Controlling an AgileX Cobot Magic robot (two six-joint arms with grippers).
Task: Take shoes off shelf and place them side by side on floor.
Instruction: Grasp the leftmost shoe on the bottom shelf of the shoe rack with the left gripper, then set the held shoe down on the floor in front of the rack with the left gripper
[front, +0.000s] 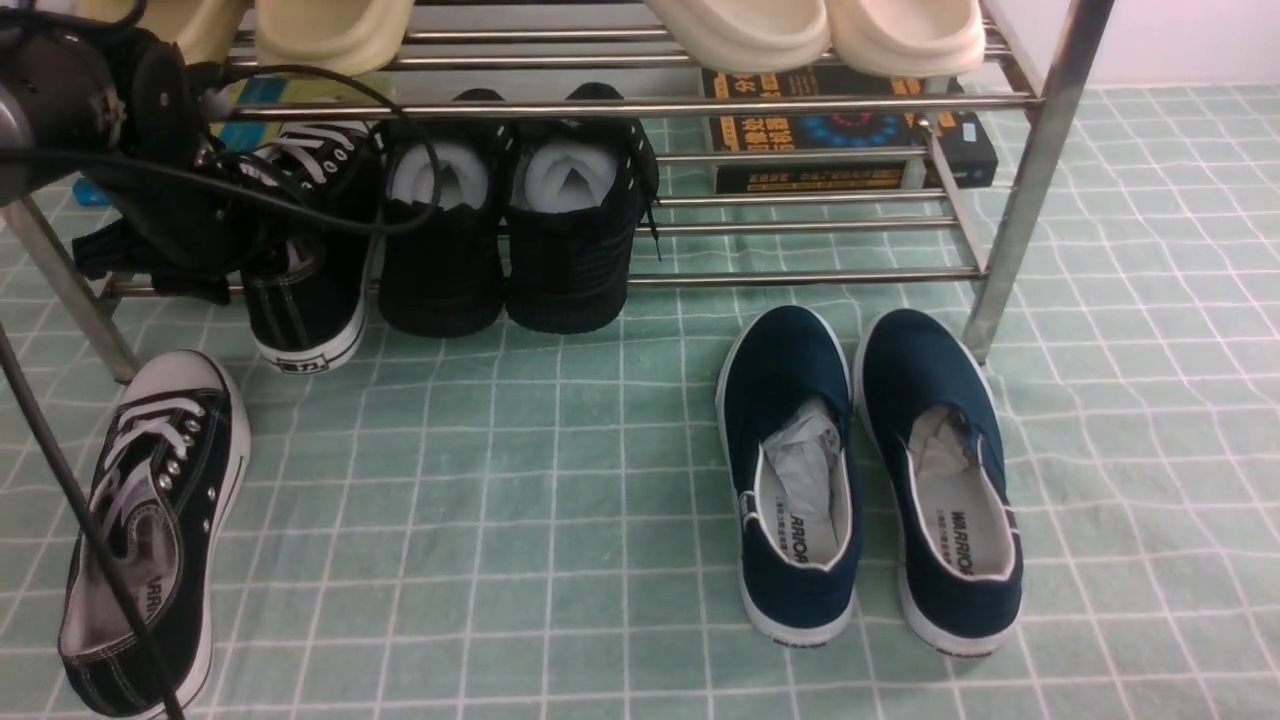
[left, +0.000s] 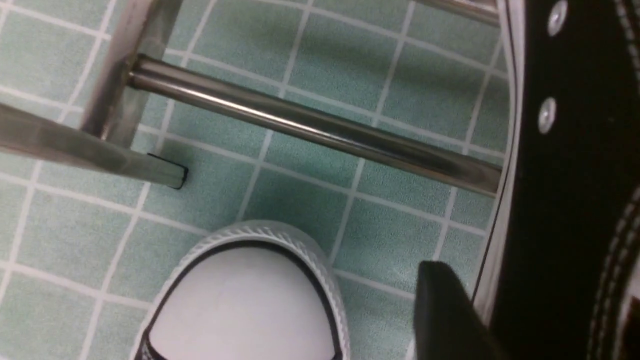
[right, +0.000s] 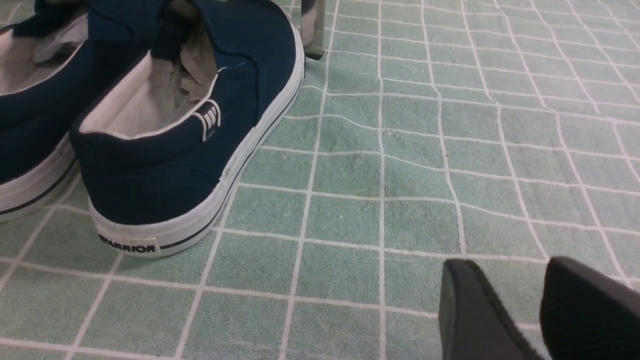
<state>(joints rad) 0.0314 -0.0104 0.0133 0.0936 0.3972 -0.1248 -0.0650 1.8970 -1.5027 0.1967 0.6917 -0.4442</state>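
One black canvas sneaker with white laces lies on the green grid floor at the front left, and its white toe cap shows in the left wrist view. The other sneaker hangs over the front bar of the silver shelf, heel toward me. My left gripper is closing on its side. One black finger is at the sole edge and the other is hidden behind the shoe. My right gripper hovers low over bare floor, open and holding nothing.
Two all-black shoes with white stuffing stand on the lower tier beside the other sneaker. Navy slip-ons sit paired on the floor at right, near the shelf leg. Beige slippers fill the top tier. A dark book lies behind.
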